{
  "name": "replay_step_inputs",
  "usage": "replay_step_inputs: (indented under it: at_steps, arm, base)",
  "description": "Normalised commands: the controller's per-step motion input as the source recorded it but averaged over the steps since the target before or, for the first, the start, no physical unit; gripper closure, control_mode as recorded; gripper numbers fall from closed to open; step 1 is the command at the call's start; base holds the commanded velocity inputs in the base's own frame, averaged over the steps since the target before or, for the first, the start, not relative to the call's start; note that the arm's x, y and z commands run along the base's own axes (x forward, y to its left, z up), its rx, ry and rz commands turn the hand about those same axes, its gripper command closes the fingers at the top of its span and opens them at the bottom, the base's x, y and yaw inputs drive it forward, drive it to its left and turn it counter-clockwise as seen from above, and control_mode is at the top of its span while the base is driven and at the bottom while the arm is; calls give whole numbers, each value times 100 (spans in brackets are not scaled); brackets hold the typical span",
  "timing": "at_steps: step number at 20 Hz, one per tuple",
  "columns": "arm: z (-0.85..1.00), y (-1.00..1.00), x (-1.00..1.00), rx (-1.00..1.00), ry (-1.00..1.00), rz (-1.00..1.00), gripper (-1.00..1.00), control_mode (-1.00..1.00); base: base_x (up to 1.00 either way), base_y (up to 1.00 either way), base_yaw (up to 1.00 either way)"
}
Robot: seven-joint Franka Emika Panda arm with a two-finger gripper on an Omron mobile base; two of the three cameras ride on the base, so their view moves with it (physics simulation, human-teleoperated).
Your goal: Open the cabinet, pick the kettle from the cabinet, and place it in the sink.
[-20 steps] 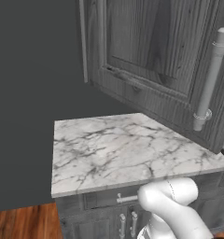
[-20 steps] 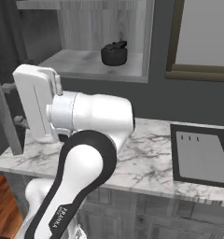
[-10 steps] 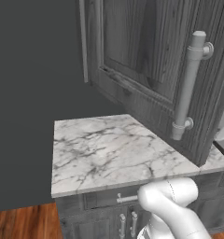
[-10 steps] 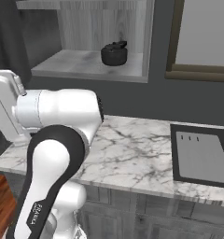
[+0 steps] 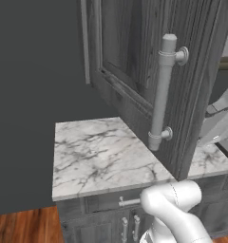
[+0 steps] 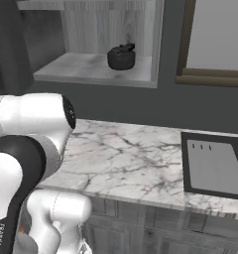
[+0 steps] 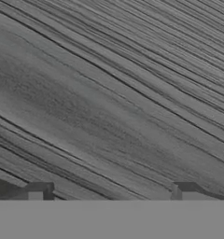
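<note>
The cabinet stands open, its shelf bare but for the small black kettle sitting upright toward the back. The cabinet's door is swung far out over the counter, its light-grey bar handle facing the left base camera. In the hand view, dark wood grain of the door is very close in front of my gripper. Its two fingertips stand wide apart, open, with nothing between them. The sink lies at the right end of the counter, well right of the kettle.
A white marble counter runs under the cabinet, with grey drawers and small silver handles below it. A brown-framed window hangs above the sink. My white arm fills the left of the right base view.
The cabinet door has swung further open, its handle moving left and nearer in the left base view. My arm has swept left in the right base view. The kettle has not moved.
</note>
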Motion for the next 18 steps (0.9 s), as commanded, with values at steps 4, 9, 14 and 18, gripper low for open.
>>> replay_step_inputs:
  at_steps: [4, 9, 14, 18]
  arm:
    - [0, 50, -11, -1, -19, -7, -100, -100]
    - [0, 32, -9, -1, -16, -11, -100, -100]
    - [1, 17, -10, 0, -14, -13, -100, -100]
    - [3, 8, -5, -1, -12, -11, -100, -100]
  base:
    - [0, 0, 0]
    - [0, 0, 0]
    - [0, 0, 0]
    - [0, 0, 0]
